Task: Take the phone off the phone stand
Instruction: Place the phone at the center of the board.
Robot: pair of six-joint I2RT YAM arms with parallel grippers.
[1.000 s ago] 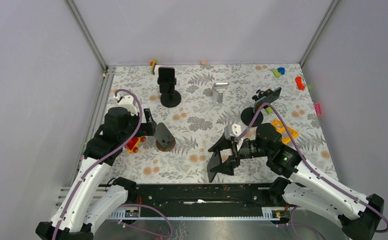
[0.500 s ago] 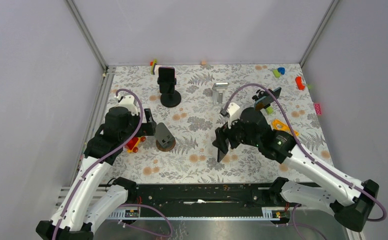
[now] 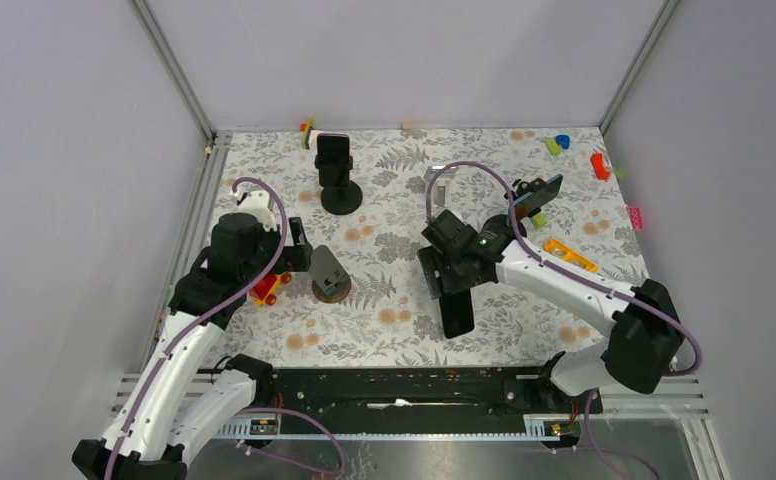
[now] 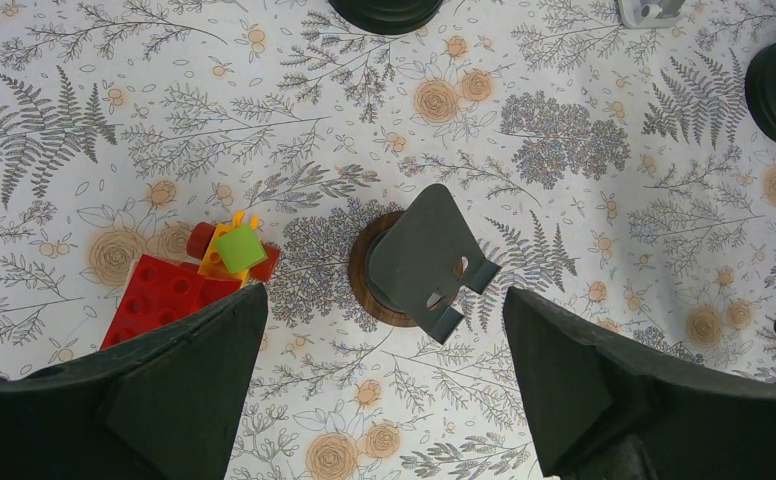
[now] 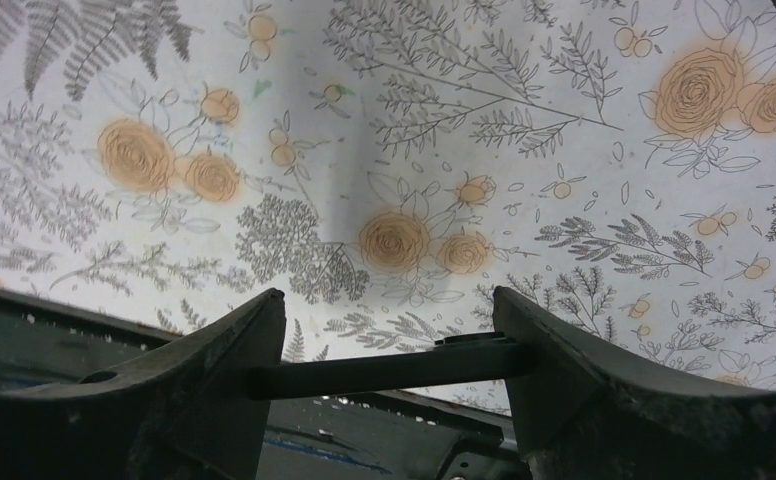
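My right gripper [image 3: 452, 284] is shut on a black phone [image 3: 459, 318] and holds it over the floral table, middle front. In the right wrist view the phone [image 5: 384, 368] shows edge-on, clamped between both fingers [image 5: 564, 370]. The empty dark grey phone stand [image 3: 329, 274] on a round wooden base stands to the left of the phone. My left gripper [image 3: 294, 258] hovers beside the stand, open and empty. The left wrist view shows the stand [image 4: 424, 258] just beyond the left gripper [image 4: 382, 310], whose jaws are spread wide.
A red and yellow brick toy [image 3: 269, 287] lies left of the stand. A black stand holding a phone [image 3: 336, 172] is at the back, another one [image 3: 532, 198] at the right, a silver stand [image 3: 440, 184] between them. Small bricks lie along the back and right edges.
My right arm has swung the phone round and moved it slightly back and to the right. The phone now hangs lower. The left arm has not moved.
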